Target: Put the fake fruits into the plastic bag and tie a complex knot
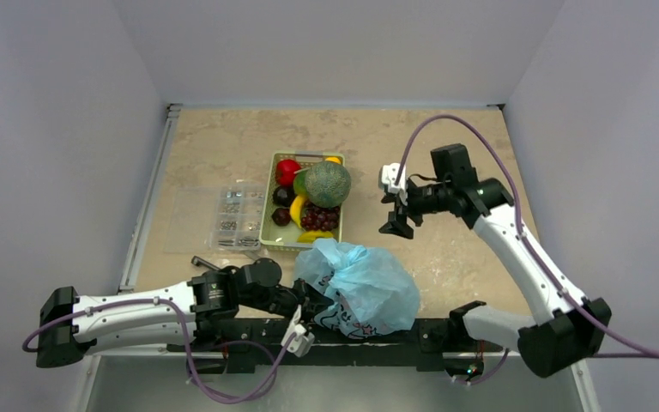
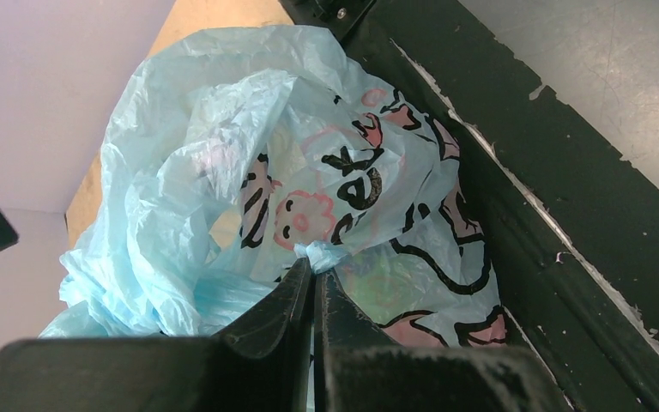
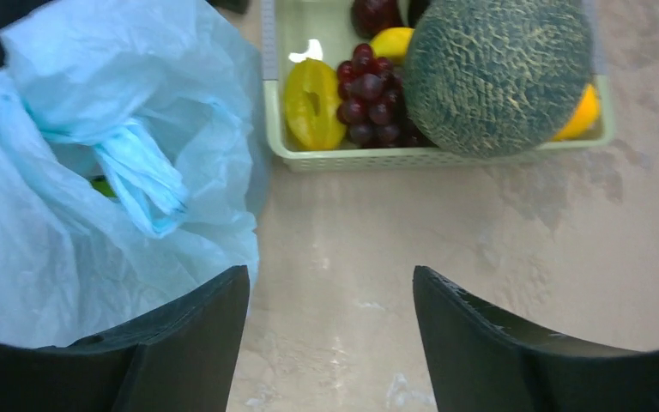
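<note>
- Knot-tying step, I judge: the glossy plastic fake fruits sit in the pale-green mesh basket, and the crinkly light-blue printed plastic bag lies at the table's near edge.
- The left gripper pinches a bag fold; the right gripper hangs spread and empty.
- The next move calls for gripping the bag's top.
- The bag's inside is mostly hidden, and no knot shows.
</note>
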